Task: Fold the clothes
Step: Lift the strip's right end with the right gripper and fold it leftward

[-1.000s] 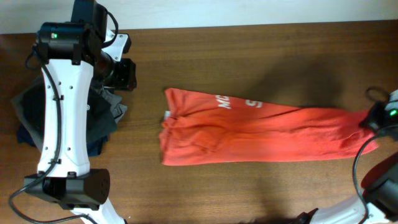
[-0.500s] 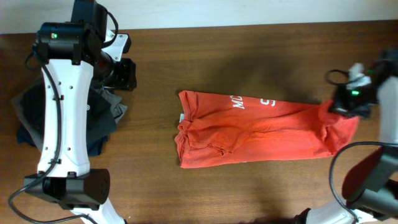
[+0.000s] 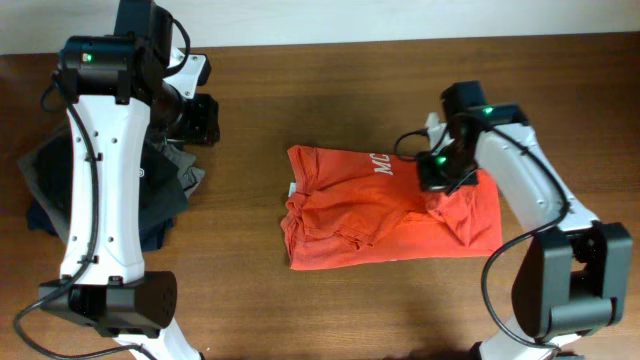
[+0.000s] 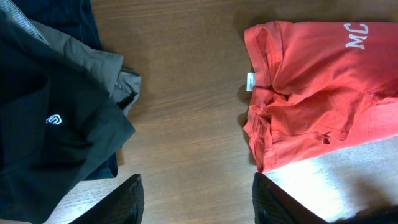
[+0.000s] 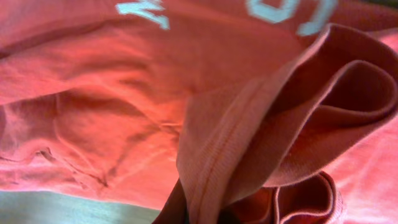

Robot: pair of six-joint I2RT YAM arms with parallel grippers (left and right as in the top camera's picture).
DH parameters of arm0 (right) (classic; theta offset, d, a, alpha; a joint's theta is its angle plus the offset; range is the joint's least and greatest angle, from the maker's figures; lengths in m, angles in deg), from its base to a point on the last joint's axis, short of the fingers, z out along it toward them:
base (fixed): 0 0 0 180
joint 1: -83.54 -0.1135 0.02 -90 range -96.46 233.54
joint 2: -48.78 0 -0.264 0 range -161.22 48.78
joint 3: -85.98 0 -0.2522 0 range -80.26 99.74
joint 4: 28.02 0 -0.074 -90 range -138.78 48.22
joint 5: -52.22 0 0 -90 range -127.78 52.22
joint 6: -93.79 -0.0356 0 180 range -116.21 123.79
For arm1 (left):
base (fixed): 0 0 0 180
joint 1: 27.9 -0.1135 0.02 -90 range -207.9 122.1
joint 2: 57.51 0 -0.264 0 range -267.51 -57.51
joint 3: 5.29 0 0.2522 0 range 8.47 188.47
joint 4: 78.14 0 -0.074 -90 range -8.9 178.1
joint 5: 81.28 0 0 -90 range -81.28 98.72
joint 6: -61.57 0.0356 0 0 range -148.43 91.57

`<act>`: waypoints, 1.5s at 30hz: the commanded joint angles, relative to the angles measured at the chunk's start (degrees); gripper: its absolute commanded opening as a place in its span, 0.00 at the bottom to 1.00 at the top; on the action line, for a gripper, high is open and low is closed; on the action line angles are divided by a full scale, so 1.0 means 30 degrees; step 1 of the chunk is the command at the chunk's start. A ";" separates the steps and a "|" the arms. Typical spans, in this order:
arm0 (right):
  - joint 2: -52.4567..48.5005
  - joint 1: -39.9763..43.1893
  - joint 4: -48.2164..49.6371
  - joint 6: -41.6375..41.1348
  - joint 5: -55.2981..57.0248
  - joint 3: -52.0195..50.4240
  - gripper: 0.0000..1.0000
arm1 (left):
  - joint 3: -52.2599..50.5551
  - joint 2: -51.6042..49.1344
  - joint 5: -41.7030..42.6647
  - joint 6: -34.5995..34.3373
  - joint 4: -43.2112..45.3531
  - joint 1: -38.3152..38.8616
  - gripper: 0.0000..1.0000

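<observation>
Here's what my screens show. The red-orange shirt point(image 3: 370, 215) is out on the wooden surface point(image 3: 330, 90), well apart from the pile of dark garments point(image 3: 160, 190), on the right arm's side of it. It's bunched into a long strip, pretty rumpled, with soft creases all over. The end nearest the pile lies flat, with the small white neck tag point(image 4: 250, 81) right at that edge. White lettering point(image 3: 385, 166) runs along the strip's back edge, and I can only make out "MC". The end farthest from the pile is doubled back over the body in a thick rolled fold with the hem showing. The right gripper point(image 3: 437, 172) has its jaws clenched on that fold, holding it just above the lettering.

The left gripper point(image 4: 197, 183) is over bare wood between the pile and the shirt, jaws released and nothing between them. The pile has a black garment point(image 4: 54, 119) with a tiny white logo lying over a grey one point(image 4: 121, 78).
</observation>
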 commanded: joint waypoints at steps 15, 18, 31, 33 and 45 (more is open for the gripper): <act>0.0736 -0.1188 0.0328 -0.0525 -0.0947 -0.0612 0.39 | -0.0029 -0.0095 0.0051 -0.0051 0.0066 -0.0015 0.57; 0.0852 -0.0007 0.0459 -0.0532 -0.0816 -0.0619 0.32 | -0.0029 -0.0095 0.0051 -0.0051 0.0066 -0.0015 0.57; -0.0896 0.3453 0.1814 -0.0525 -0.1253 -0.3257 0.04 | -0.0029 -0.0095 0.0058 -0.0051 0.0408 -0.0015 0.58; -0.0911 0.3191 0.2375 -0.0525 -0.2047 -0.4095 0.04 | -0.0029 -0.0095 0.0058 -0.0051 0.0401 -0.0015 0.61; -0.0313 -0.0692 0.0780 0.3104 -0.6972 -0.4991 0.04 | -0.0029 -0.0095 0.0058 -0.0051 0.0379 -0.0015 0.62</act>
